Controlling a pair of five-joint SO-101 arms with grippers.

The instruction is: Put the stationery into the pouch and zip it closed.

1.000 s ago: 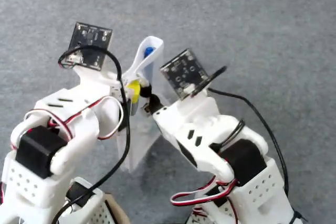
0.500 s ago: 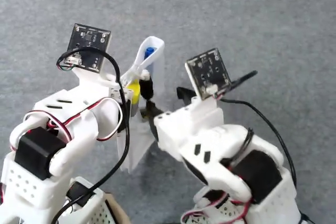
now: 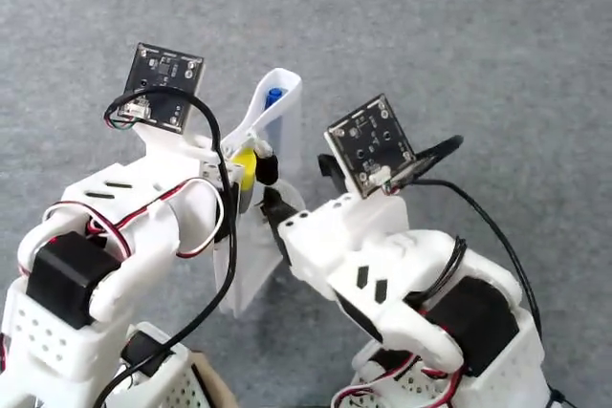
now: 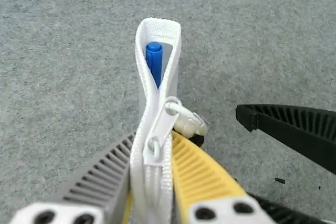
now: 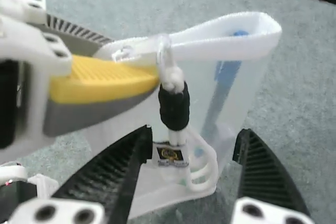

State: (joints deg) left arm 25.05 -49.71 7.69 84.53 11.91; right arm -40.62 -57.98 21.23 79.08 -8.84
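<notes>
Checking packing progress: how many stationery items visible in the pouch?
1: a blue pen inside the pouch, by its open end. The left gripper covers the pouch's other end, so more may be hidden.

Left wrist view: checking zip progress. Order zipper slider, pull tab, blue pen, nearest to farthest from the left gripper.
1. Zipper slider, between the left gripper's fingers.
2. Pull tab, beside the yellow finger.
3. Blue pen, in the pouch's open end.
</notes>
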